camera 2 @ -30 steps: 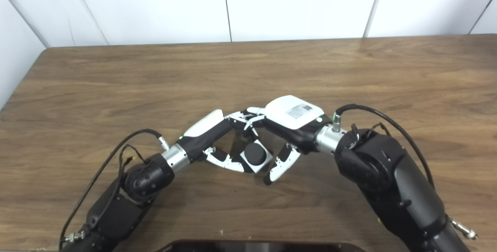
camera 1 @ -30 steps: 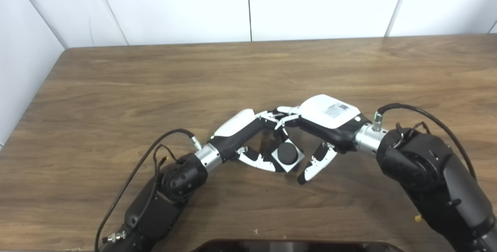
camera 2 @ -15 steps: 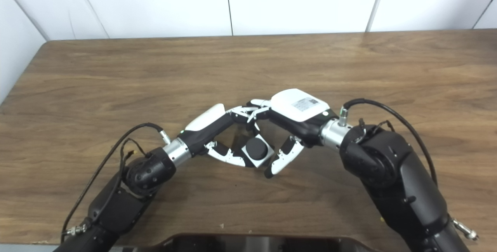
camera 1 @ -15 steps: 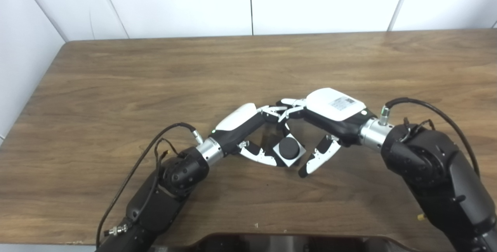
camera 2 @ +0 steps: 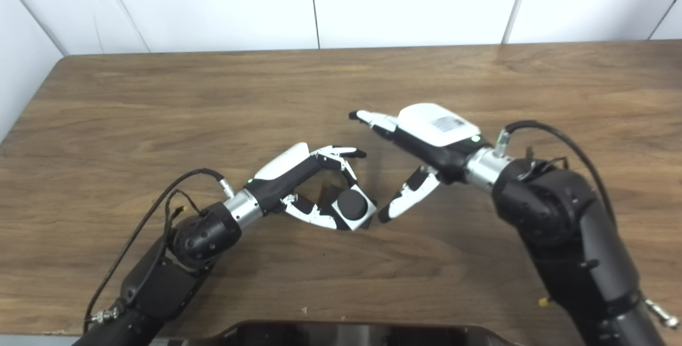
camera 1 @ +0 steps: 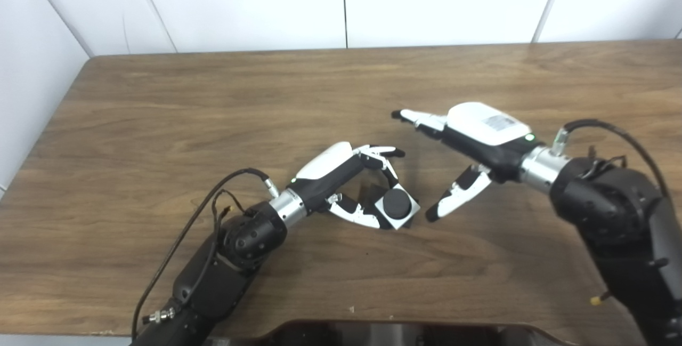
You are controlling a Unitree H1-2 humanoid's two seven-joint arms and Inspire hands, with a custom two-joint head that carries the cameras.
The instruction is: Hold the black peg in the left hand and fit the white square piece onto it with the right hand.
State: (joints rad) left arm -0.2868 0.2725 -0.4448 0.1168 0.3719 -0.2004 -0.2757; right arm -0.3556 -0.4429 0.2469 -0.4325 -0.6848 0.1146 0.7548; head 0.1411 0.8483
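Note:
The white square piece (camera 1: 400, 218) sits around the black peg (camera 1: 396, 203), whose round top shows in its middle. My left hand (camera 1: 346, 175) is shut on this pair, thumb below and fingers above, just over the wooden table (camera 1: 213, 101). My right hand (camera 1: 469, 138) is open to the right of the pair and apart from it, fingers stretched toward the upper left and thumb pointing down at the table. In the right eye view the peg (camera 2: 351, 203) lies in the left hand (camera 2: 303, 175), and the right hand (camera 2: 426, 130) holds nothing.
A dark object (camera 1: 405, 335) shows at the bottom edge of the picture. White wall panels (camera 1: 341, 5) stand behind the table's far edge. Cables loop off both forearms.
My right hand has let go of the white piece and drawn back up and to the right, fingers spread. The left hand still holds the peg with the piece on it. The camera tilted earlier.

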